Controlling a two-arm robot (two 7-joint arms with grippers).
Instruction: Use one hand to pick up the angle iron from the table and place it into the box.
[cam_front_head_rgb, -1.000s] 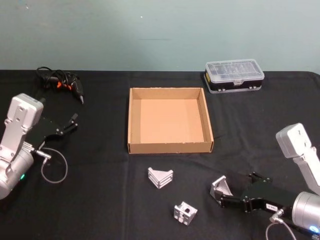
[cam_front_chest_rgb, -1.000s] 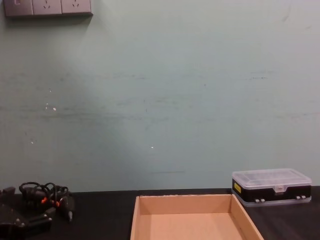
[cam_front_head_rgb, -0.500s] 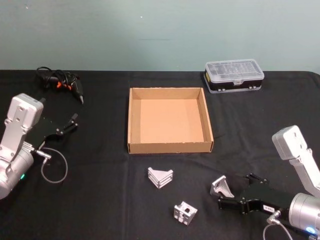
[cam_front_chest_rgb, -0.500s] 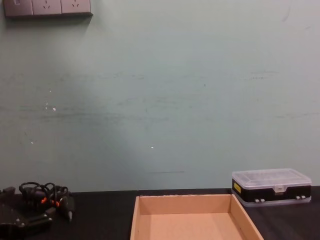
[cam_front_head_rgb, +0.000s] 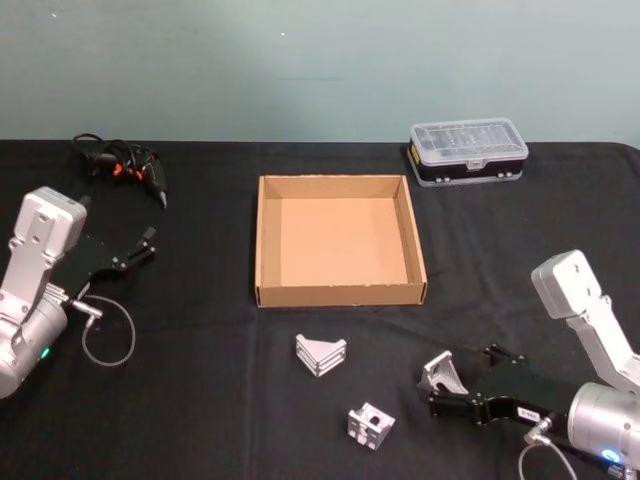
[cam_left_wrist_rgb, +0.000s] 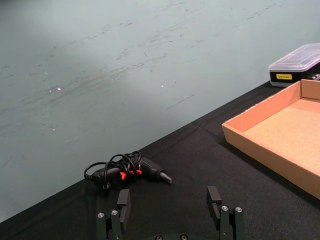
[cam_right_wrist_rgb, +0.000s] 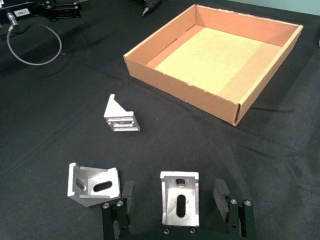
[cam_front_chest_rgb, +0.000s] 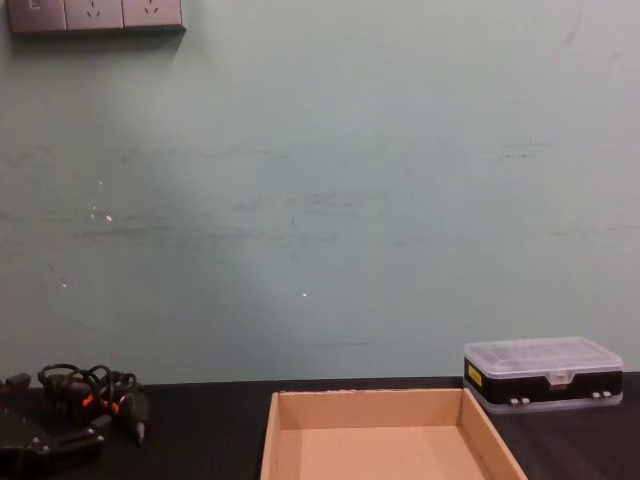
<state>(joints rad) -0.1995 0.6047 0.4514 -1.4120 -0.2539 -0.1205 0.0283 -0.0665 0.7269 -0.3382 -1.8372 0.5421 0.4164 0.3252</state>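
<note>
Silver metal angle iron (cam_right_wrist_rgb: 180, 202) stands on the flat black matte counter (cam_front_head_rgb: 200, 400), bracketed by the black right gripper (cam_right_wrist_rgb: 174, 192) on its silver-grey arm. The gripper is released: its two fingers (cam_right_wrist_rgb: 221, 192) are spread wide, one on each side of the piece, with a gap showing on both sides, so nothing is grasped yet. In the head view the same gripper (cam_front_head_rgb: 461, 380) lies low over the counter with the bracket (cam_front_head_rgb: 440, 372) at its mouth.

Just outside one finger sits a second bracket (cam_right_wrist_rgb: 93, 183) of the same kind, and farther out toward the box lies a third bracket (cam_right_wrist_rgb: 121, 117); both are untouched. Beyond them, well apart from the gripper, is the shallow tan cardboard box (cam_right_wrist_rgb: 185, 97), with nothing inside it.

The black left gripper (cam_left_wrist_rgb: 169, 200) is parked far off on the robot's left, fingers apart, holding nothing.

By my reading the approach is finished and the task has barely begun. What remains is closing on the piece, lifting it, carrying it over the near wall and letting go inside the box.
</note>
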